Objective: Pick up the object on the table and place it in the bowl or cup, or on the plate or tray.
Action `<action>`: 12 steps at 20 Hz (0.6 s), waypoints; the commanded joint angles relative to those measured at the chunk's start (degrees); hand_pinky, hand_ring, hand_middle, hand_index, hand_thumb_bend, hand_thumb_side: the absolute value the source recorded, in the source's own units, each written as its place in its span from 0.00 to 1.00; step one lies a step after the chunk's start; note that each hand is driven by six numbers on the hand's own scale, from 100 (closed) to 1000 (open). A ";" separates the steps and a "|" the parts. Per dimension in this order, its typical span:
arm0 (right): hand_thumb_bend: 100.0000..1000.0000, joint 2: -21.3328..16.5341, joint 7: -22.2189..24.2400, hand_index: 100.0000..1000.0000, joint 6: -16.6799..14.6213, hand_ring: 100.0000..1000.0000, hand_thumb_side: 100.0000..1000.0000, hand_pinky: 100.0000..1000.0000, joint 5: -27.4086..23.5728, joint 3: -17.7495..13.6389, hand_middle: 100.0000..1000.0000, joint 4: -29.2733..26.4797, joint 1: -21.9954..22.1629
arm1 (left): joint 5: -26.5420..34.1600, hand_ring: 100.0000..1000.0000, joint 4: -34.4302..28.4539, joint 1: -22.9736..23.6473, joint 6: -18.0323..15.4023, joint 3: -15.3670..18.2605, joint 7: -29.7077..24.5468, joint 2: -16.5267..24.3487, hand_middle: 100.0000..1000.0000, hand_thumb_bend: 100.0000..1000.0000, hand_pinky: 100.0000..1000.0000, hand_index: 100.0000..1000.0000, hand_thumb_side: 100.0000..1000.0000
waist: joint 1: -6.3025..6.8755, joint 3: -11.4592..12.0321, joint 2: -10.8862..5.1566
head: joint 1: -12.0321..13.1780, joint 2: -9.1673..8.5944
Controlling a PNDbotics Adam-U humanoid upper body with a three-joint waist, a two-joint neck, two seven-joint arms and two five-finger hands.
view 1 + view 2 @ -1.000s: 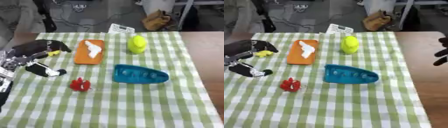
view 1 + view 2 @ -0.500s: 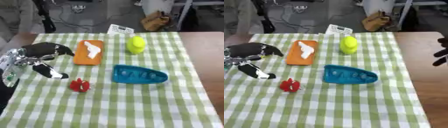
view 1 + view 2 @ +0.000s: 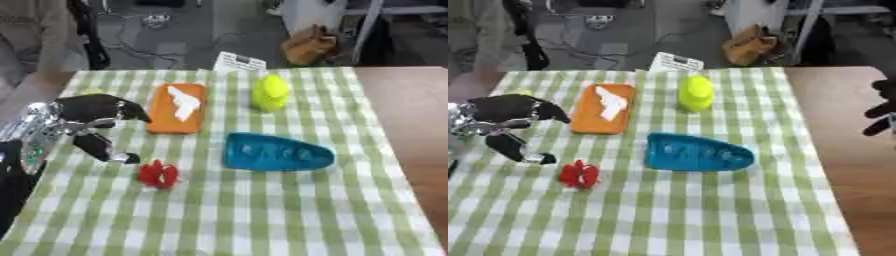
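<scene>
A small red object [image 3: 158,174] lies on the checked cloth, left of centre. My left hand [image 3: 92,111] hovers up and to the left of it, open, with curved fingers over the cloth and the thumb [image 3: 105,148] pointing down toward the red object; it holds nothing. An orange tray [image 3: 166,122] with a white object [image 3: 184,102] on it lies just right of that hand. A blue oval dish [image 3: 276,152] sits at the centre. A yellow-green ball lies behind it. My right hand [image 3: 881,107] shows at the right edge over bare table, open.
The green-and-white checked cloth [image 3: 262,215] covers most of the table, with bare brown wood [image 3: 411,115] on the right. A white card [image 3: 239,62] stands at the far edge. A small yellowish spot [image 3: 91,92] shows behind my left hand.
My left hand has moved right and nearer, closing on the red object. The right hand and the things on the cloth have stayed put.
</scene>
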 commanded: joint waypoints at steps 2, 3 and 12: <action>0.00 -1.58 0.12 0.66 -0.13 0.55 0.67 0.44 0.05 -0.29 0.71 -1.36 -0.52 | -2.66 0.80 0.87 -2.75 -10.47 -1.03 -9.71 0.05 0.80 0.64 0.70 0.93 0.94 | 0.28 0.01 -1.79 | 0.09 -0.53; 0.00 -1.57 0.13 0.66 -0.14 0.55 0.67 0.44 0.04 -0.28 0.71 -1.36 -0.53 | -3.53 0.80 1.16 -3.07 -10.49 -1.36 -9.56 -0.24 0.80 0.64 0.70 0.93 0.94 | 0.27 0.01 -1.80 | 0.09 -0.50; 0.00 -1.56 0.16 0.66 -0.13 0.55 0.67 0.44 0.01 -0.23 0.71 -1.36 -0.51 | -9.43 0.82 3.30 -4.71 -10.51 -3.27 -7.01 -2.13 0.81 0.74 0.70 0.94 0.97 | 0.24 0.00 -1.83 | 0.09 -0.46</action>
